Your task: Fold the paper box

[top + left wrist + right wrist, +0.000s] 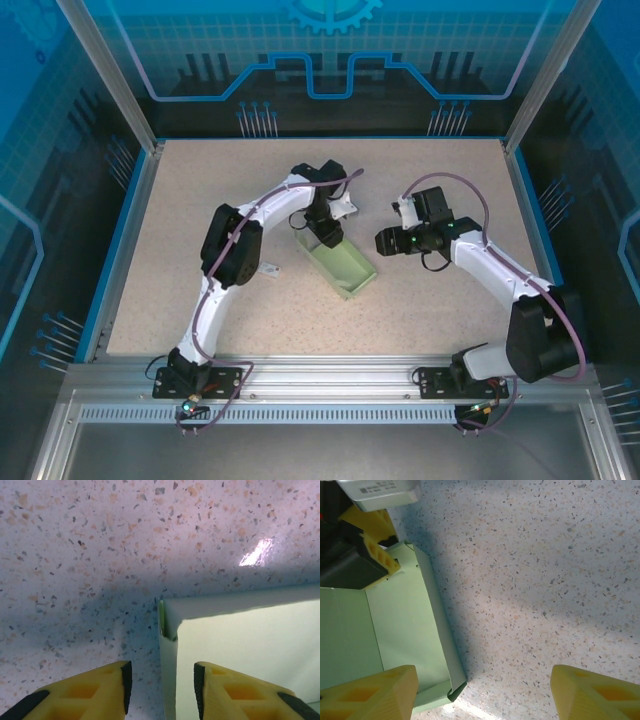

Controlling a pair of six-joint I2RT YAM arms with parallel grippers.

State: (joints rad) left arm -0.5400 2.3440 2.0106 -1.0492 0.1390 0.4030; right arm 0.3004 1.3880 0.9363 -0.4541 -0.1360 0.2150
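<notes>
The paper box [345, 268] is a shallow, pale mint-green tray with raised walls, lying at an angle mid-table. My left gripper [322, 238] hangs over its far-left end, open. In the left wrist view the box [250, 650] has one thin wall standing between the jaws of the left gripper [163, 690], and neither pad touches it. My right gripper [383, 241] hovers just right of the box, wide open. In the right wrist view the right gripper [482, 695] is over bare table, with the box [400, 625] to its left and the left gripper's yellow fingers [380, 557] at the box's far end.
A tiny white tag-like object [268, 268] lies on the speckled table [200, 200] left of the box, under the left arm. Blue-edged walls ring the table. Open surface lies in front of the box and to the far right.
</notes>
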